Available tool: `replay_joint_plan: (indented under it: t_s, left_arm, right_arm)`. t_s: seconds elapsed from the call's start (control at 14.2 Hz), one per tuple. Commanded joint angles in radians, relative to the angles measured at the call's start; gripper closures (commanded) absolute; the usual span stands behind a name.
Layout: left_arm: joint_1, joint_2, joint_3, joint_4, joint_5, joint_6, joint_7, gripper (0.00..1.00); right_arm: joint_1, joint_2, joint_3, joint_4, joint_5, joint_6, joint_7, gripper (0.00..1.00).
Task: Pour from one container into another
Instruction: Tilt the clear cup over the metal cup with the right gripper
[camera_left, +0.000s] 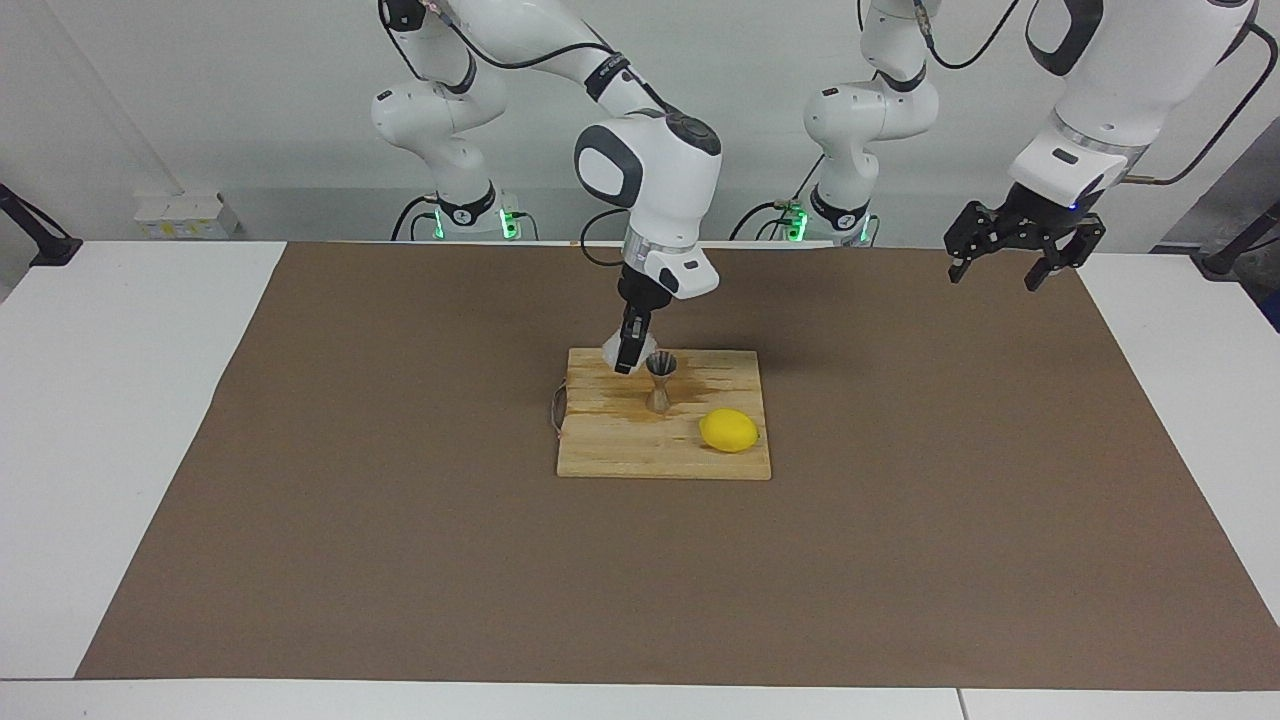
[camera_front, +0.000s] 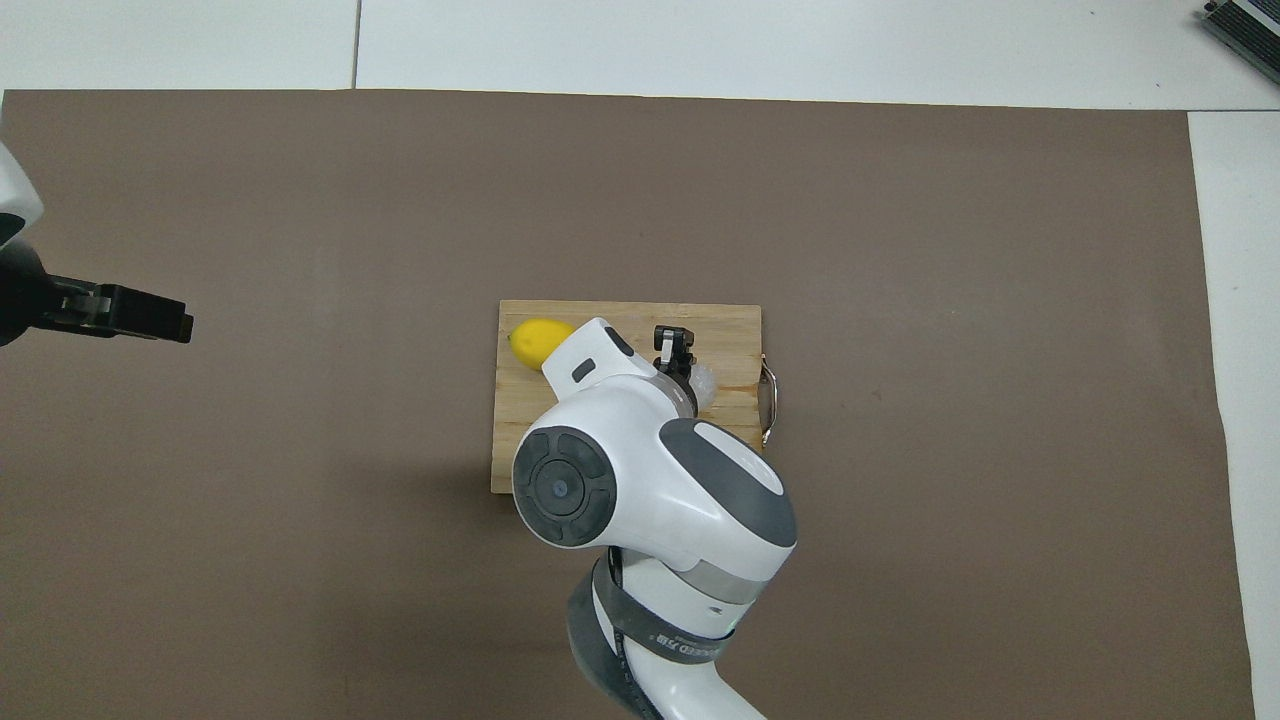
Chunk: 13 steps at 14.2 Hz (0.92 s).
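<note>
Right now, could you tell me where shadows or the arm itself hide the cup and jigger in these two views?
Facing view: even light, soft shadows; the jigger stands plainly visible on the wooden board, with the right gripper shut on the clear cup beside it. Overhead view: the right arm's wrist covers the jigger and part of the lemon; only a sliver of cup shows. The left gripper waits open.

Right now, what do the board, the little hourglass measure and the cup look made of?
Board: pale wood, unvarnished-looking, visible grain and a damp stain. Hourglass measure: probably steel, silvery sheen. Cup in the right hand: likely thin plastic, whitish and translucent.
</note>
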Motion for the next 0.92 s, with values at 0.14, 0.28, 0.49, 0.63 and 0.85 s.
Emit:
replay_joint_plan:
  t_s: [0.14, 0.28, 0.49, 0.63, 0.85]
  left_arm:
    - [0.007, 0.010, -0.001, 0.017, -0.008, 0.005, 0.009, 0.00]
    - [0.007, 0.010, -0.001, 0.017, -0.007, 0.005, 0.015, 0.00]
    - [-0.001, 0.009, -0.001, 0.013, 0.044, -0.001, 0.029, 0.00]
    - [-0.010, 0.009, -0.002, 0.010, 0.062, -0.003, 0.038, 0.00]
    - [-0.015, -0.007, -0.007, -0.026, 0.062, -0.013, 0.072, 0.00]
  right_arm:
    - [0.018, 0.014, 0.001, 0.014, -0.084, -0.023, 0.055, 0.72]
    - [0.026, 0.014, 0.001, 0.009, -0.114, -0.023, 0.067, 0.72]
    - [0.038, 0.016, 0.001, -0.003, -0.150, -0.023, 0.099, 0.72]
    - [0.040, 0.014, 0.001, -0.009, -0.168, -0.026, 0.104, 0.72]
    - [0.041, 0.010, 0.001, -0.024, -0.196, -0.032, 0.104, 0.72]
